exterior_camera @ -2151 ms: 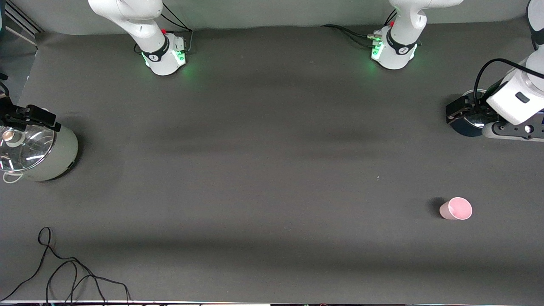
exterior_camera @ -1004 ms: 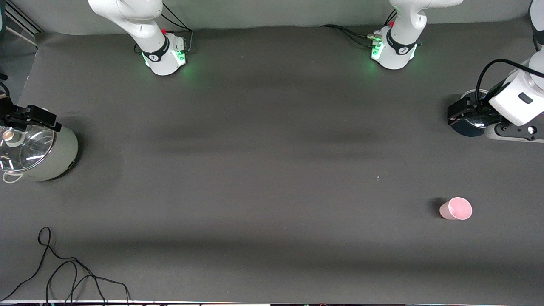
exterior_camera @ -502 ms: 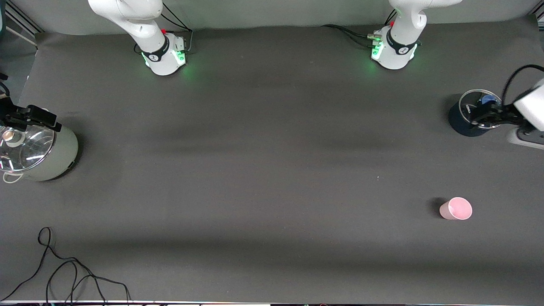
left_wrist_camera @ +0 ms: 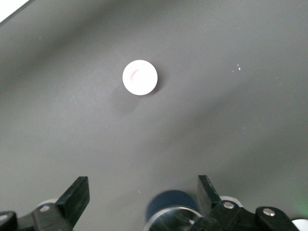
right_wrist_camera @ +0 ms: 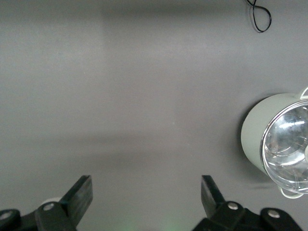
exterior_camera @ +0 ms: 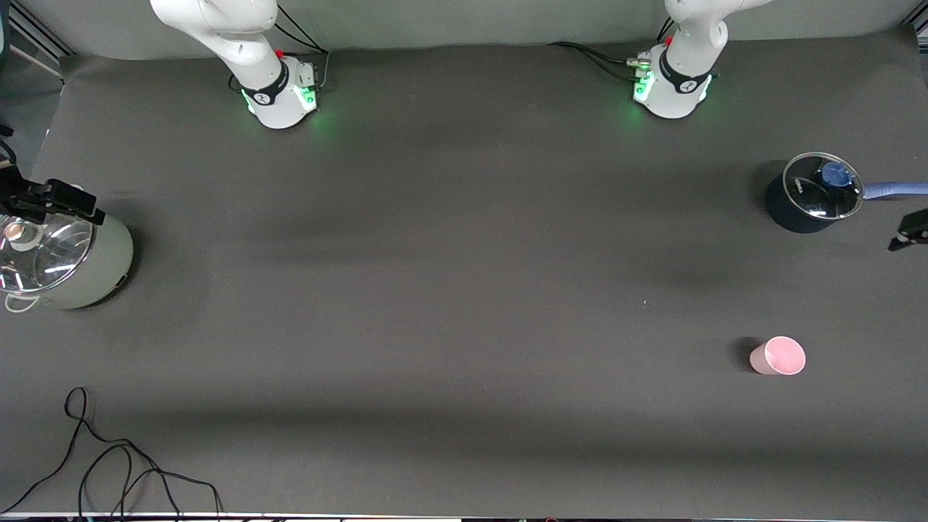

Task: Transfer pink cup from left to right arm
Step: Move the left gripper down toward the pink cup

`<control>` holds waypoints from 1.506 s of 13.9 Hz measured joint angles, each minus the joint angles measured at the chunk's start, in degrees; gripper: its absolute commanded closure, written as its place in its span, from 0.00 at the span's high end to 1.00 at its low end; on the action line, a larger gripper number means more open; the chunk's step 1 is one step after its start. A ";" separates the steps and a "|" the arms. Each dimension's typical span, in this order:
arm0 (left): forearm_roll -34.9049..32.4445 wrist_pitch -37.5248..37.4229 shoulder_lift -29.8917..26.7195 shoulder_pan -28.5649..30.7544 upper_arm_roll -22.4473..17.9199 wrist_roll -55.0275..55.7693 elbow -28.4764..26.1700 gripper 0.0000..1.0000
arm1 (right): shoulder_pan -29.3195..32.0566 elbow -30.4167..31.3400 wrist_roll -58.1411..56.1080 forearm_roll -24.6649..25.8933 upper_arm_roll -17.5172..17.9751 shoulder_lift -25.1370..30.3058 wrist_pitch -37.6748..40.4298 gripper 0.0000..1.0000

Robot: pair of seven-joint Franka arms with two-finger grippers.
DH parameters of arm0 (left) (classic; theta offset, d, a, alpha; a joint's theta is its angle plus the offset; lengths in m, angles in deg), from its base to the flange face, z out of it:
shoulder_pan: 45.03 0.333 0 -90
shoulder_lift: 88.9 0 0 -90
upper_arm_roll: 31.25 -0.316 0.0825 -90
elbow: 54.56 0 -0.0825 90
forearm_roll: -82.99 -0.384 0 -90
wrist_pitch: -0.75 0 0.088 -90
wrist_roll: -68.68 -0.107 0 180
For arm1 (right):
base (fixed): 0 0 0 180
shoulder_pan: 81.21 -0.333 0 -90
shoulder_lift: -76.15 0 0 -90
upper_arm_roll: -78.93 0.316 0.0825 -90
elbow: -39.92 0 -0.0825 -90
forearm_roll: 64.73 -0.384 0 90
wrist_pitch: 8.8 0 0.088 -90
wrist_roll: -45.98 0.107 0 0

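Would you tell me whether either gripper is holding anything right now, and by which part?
Nothing is held: the left gripper and right gripper are open, and the pink cup stands untouched.

The left gripper (left_wrist_camera: 142, 202) has drawn away, uncovering the dark pot (exterior_camera: 805, 203).

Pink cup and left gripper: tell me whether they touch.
Apart. The left wrist view shows the open left gripper well above bare table, with the pink cup standing clear of both fingers.

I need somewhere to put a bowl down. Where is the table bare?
The wide stretch between the green pot and the pink cup is bare. Cables crowd one near corner; the blue pot sits toward the left arm's end.
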 measured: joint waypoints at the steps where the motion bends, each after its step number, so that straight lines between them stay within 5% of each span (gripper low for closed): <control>1: 2.74 0.56 1.30 2.19 -0.03 -4.84 0.16 1.00 | 0.00 0.00 0.00 0.00 0.00 0.00 0.00 1.00; 8: 23.63 3.26 15.14 16.55 -0.11 -38.96 0.15 1.00 | -0.04 0.00 0.00 0.00 0.20 -0.08 0.00 1.00; 21: 53.20 8.74 35.82 20.27 0.39 -72.13 0.91 1.00 | -0.04 -0.01 0.00 0.00 0.22 -0.10 0.02 1.00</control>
